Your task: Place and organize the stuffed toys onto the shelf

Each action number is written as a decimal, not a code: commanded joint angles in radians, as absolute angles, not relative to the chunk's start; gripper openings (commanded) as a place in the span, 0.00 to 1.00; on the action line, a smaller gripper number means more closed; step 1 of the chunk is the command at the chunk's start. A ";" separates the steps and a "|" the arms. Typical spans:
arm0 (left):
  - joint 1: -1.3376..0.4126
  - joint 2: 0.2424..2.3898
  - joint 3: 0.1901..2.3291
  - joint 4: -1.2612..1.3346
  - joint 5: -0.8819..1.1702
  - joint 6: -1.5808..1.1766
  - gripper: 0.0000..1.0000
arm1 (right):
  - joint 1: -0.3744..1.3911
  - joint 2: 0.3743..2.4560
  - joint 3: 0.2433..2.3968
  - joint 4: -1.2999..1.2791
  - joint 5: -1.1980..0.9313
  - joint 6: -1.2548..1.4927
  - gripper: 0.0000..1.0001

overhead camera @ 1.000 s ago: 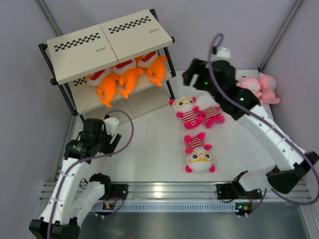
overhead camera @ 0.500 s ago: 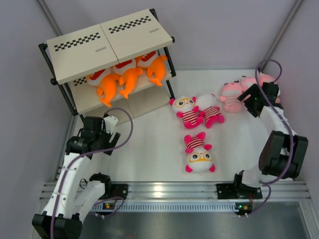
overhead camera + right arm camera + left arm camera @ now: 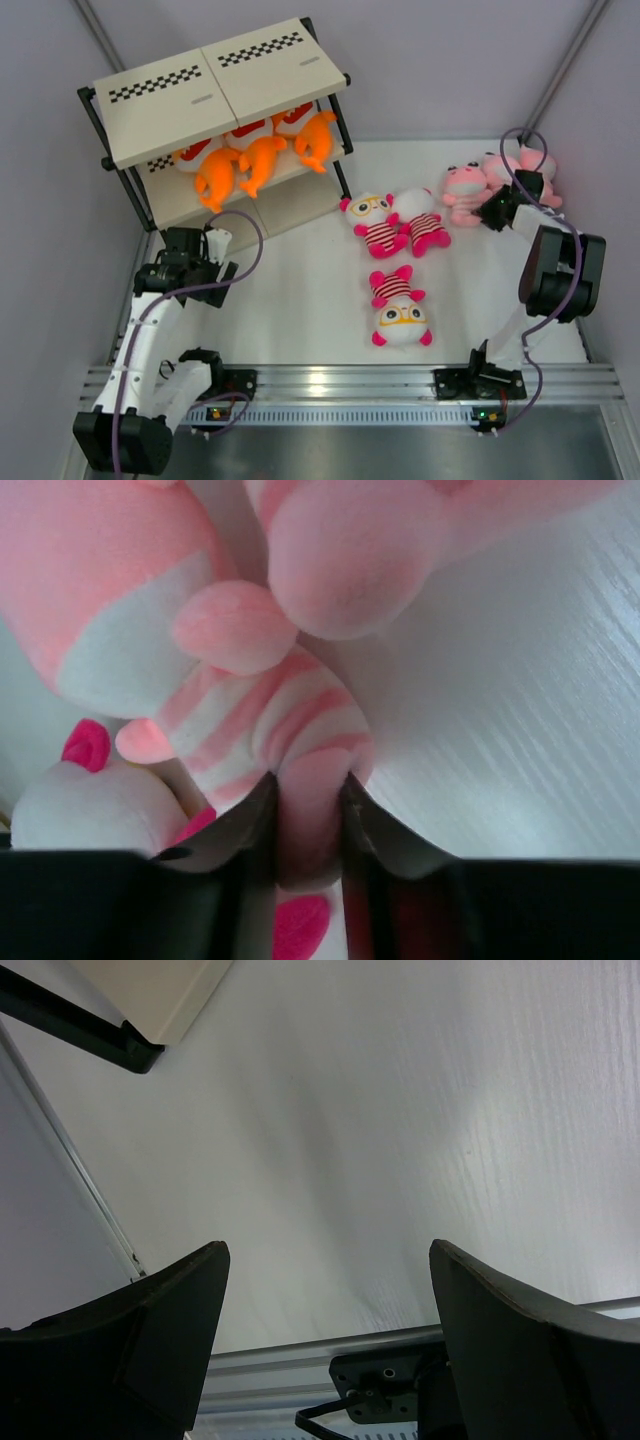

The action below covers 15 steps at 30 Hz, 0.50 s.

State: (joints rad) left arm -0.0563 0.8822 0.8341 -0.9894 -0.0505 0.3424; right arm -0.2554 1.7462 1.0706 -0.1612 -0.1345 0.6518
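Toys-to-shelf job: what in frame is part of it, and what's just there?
Job:
- shelf
- orange toys, under its top board
- magenta-striped toys, on the table
- pink toys, far right
- right gripper, clamped on one pink toy's limb
- left gripper, open, empty

Just there:
- purple cables
- aluminium rail, near edge

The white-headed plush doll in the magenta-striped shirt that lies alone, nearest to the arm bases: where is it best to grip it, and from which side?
Probably the striped torso of this white-headed plush doll, from straight above, pinching across its flanks. It lies flat, face up, head towards the bases. The torso looks narrower than the round head, and bare white table lies on both sides.
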 commanded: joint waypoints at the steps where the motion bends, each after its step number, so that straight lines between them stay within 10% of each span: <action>1: -0.041 0.884 0.868 -0.959 -0.035 0.331 0.87 | -0.245 1.718 1.124 -0.113 -0.114 0.647 0.14; 3: -0.038 0.884 0.871 -0.957 -0.034 0.333 0.88 | -0.227 1.672 1.129 -0.138 -0.071 0.614 0.00; 15: -0.038 0.818 0.862 -0.960 -0.005 0.347 0.88 | 0.042 1.482 1.843 -0.600 0.095 0.405 0.00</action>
